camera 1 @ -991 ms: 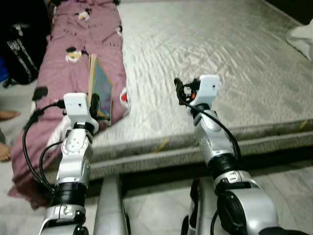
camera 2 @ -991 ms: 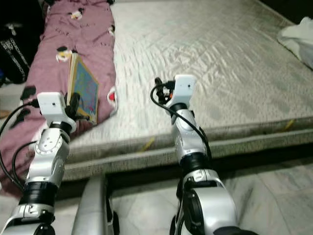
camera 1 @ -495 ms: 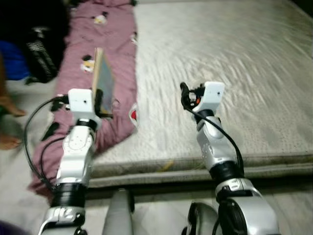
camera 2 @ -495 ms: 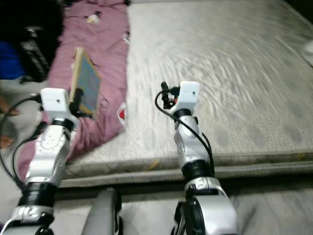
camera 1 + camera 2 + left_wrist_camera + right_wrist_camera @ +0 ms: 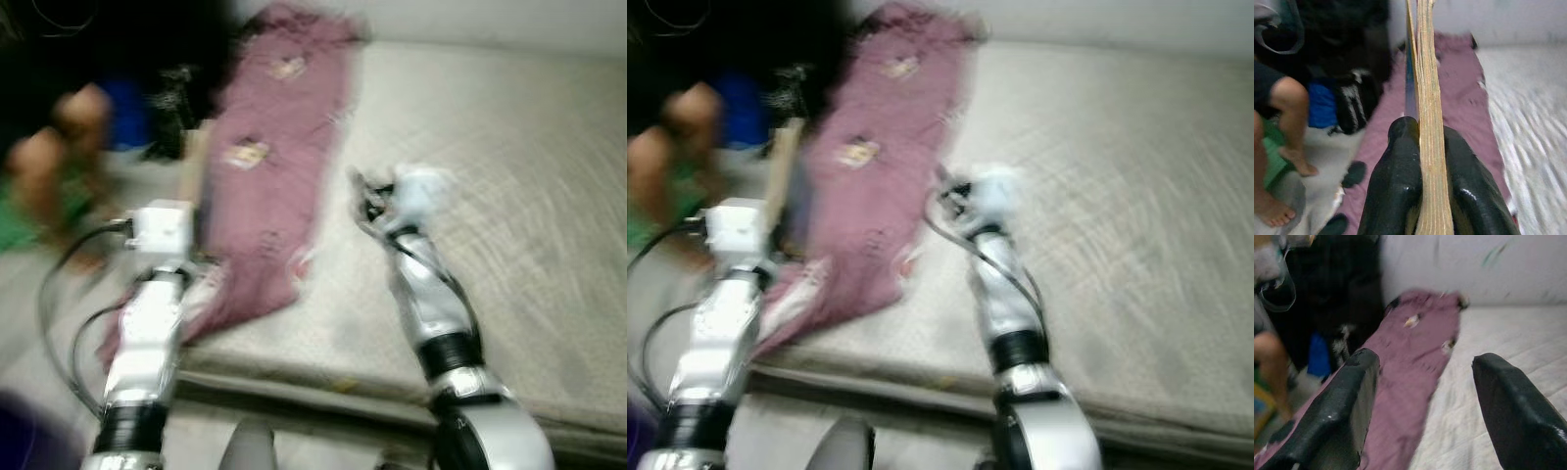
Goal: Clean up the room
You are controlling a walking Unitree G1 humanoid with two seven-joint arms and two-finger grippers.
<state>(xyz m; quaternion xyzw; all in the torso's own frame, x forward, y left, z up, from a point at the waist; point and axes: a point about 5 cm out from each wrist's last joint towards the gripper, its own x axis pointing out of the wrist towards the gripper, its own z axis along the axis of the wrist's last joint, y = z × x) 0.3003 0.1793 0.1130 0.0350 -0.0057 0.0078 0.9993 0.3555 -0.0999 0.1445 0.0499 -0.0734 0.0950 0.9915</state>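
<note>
Mattress [image 5: 509,196] fills frame right. Book [image 5: 1425,98] is clamped edge-on by left gripper [image 5: 1422,147] (right gripper [image 5: 1422,406] spread wide, empty). Person [image 5: 59,147] upper left: collision risk, given blur.

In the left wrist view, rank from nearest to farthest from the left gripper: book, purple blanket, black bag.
1. Book: clamped between the left gripper fingers.
2. Purple blanket: on the mattress, just beyond.
3. Black bag: on the floor beside the blanket, near a person's leg; close to the blanket's rank.
</note>
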